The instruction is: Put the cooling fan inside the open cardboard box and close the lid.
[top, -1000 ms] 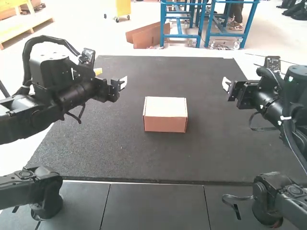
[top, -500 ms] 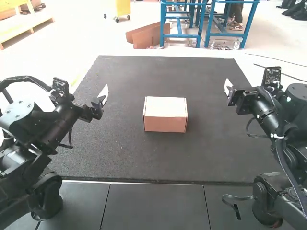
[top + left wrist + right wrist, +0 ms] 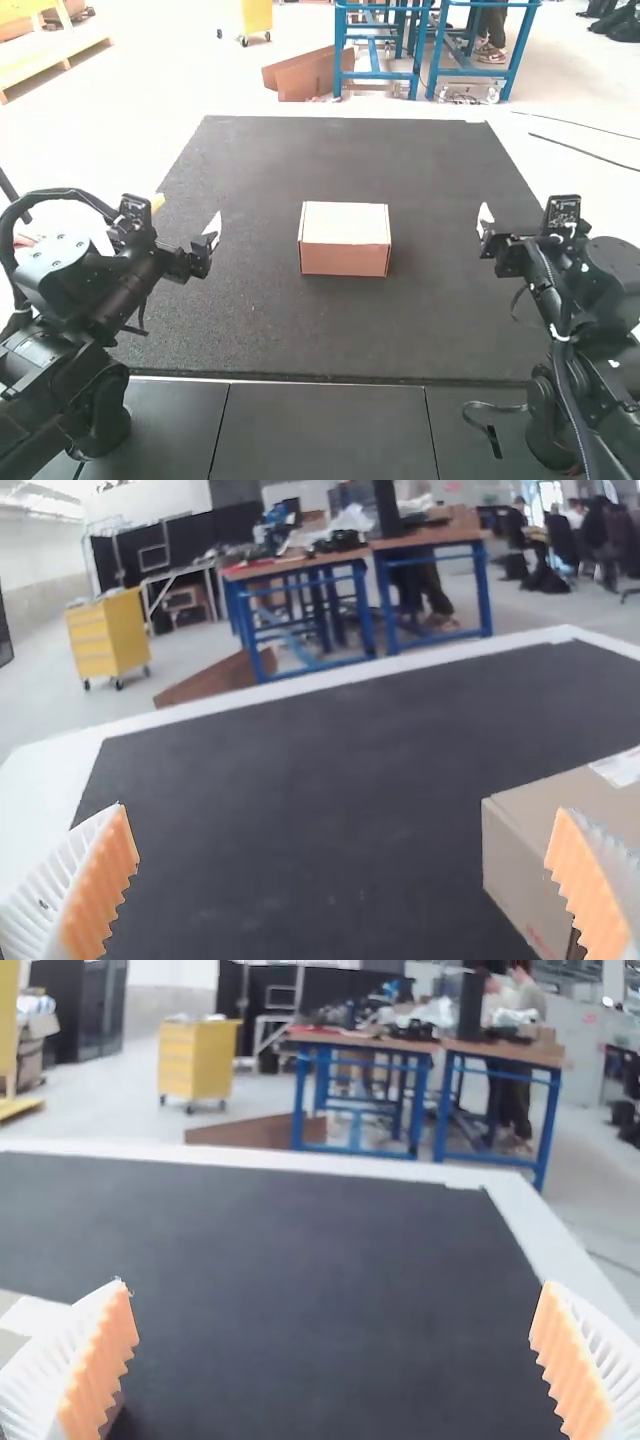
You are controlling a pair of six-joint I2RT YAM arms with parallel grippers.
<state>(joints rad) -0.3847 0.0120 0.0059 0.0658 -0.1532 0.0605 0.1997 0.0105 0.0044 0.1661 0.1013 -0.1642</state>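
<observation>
Since the cardboard box (image 3: 345,238), cooling fan presumably inside, is seen closed midway between the released left claw (image 3: 207,243) and released right claw (image 3: 487,234), its lid (image 3: 345,218) could be sprung if poorly tucked.

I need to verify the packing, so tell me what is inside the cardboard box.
The cardboard box sits closed on the black mat, with nothing on top of it. Its inside is covered, so the contents cannot be seen.
</observation>
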